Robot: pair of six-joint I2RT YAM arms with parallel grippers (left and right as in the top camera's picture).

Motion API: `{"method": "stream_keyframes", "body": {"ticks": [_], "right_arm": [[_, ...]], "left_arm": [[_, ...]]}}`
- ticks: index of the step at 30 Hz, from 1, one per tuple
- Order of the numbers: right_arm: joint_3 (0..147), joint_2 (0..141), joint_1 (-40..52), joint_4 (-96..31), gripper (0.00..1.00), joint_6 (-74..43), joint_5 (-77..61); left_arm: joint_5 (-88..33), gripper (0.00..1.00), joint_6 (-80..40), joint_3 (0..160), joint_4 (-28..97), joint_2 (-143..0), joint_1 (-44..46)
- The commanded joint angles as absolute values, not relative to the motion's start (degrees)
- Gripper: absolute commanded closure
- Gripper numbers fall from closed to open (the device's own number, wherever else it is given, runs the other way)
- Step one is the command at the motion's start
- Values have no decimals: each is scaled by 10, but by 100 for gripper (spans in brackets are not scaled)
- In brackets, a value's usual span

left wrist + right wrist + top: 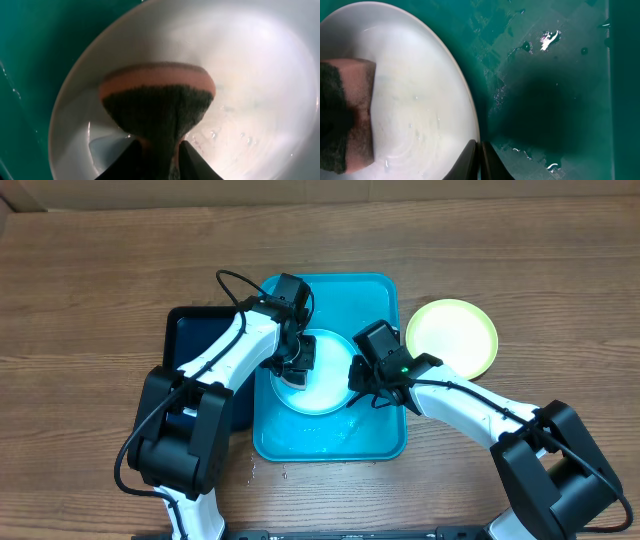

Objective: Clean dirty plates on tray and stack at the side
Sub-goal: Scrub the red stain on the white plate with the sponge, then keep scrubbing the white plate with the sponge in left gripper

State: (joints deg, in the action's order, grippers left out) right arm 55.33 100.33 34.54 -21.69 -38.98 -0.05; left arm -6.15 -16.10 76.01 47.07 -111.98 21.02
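A pale plate (325, 392) with a whitish centre lies in the cyan-blue tray (372, 292), its surface wet (260, 75). My left gripper (295, 370) is over the plate's left part, shut on an orange sponge (157, 97) with a dark scouring face that rests on the plate. The sponge narrows where the left gripper (157, 146) pinches it. My right gripper (357, 385) is shut on the plate's right rim. In the right wrist view its fingers (470, 157) clamp the plate (420, 100) edge, with the sponge (345, 115) at far left. A yellow-green rimmed plate (452, 337) sits on the table right of the tray.
A black tray (195, 330) lies to the left of the blue tray, partly under my left arm. Water droplets and a wet film lie on the blue tray floor (555, 75). Wooden table (90, 290) surrounds both trays.
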Motion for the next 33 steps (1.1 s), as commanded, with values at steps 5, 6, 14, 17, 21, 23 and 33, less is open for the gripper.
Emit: {"method": "stream_keyframes", "body": {"ticks": [5, 6, 14, 17, 21, 23, 33], "right_arm": [[555, 985, 348, -213, 95, -392, -3], [555, 985, 348, -213, 95, -392, -3], [555, 985, 348, -213, 95, -392, -3], [555, 985, 348, -213, 95, -392, -2], [555, 985, 348, -213, 95, -392, -2], [555, 985, 348, -213, 95, -392, -3], [555, 985, 348, -213, 96, -392, -3]], "left_arm": [[-59, 79, -141, 796, 512, -1119, 210], [-58, 79, -137, 796, 512, -1119, 210], [-44, 80, -131, 786, 525, -1119, 216], [-33, 81, -130, 779, 525, -1119, 216], [-30, 81, -130, 769, 521, -1122, 218], [-29, 82, -130, 758, 508, -1122, 221], [16, 96, -131, 712, 472, -1122, 222]]}}
